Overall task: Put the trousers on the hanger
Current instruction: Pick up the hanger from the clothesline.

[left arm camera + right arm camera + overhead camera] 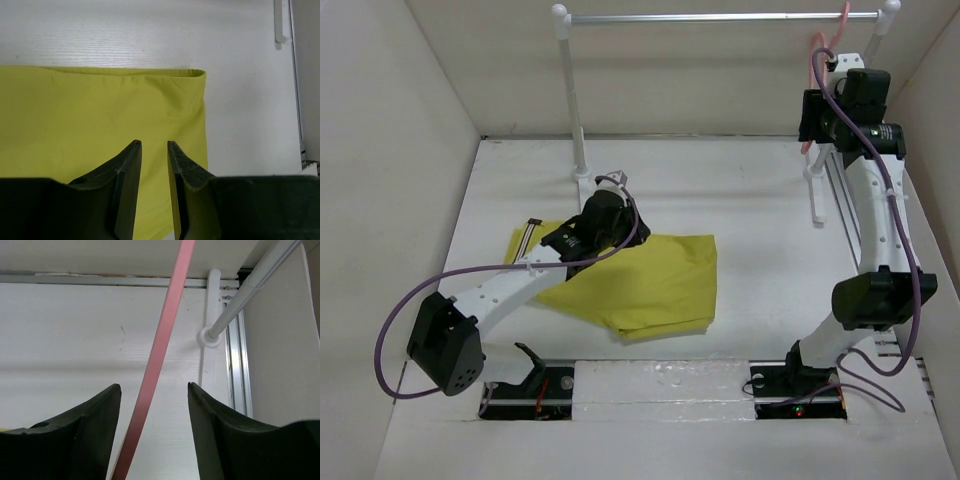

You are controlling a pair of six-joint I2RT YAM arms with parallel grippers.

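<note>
The mustard yellow-green trousers [660,285] lie folded flat on the white table, with the striped waistband [528,235] at the left end. My left gripper [616,240] hovers low over them. In the left wrist view its fingers [154,142] stand a narrow gap apart over the cloth [90,110], with nothing between them. The pink hanger [809,70] hangs from the rack rail at the far right. My right gripper [815,115] is raised beside it. In the right wrist view the open fingers [154,385] straddle the hanger's pink bar [162,335] without touching it.
A rack with white posts [570,90] and a metal rail [720,17] spans the back; its rail [250,290] and right post foot [212,305] lie just beyond my right gripper. Beige walls enclose the table on three sides. A metal track [840,210] runs along the right edge.
</note>
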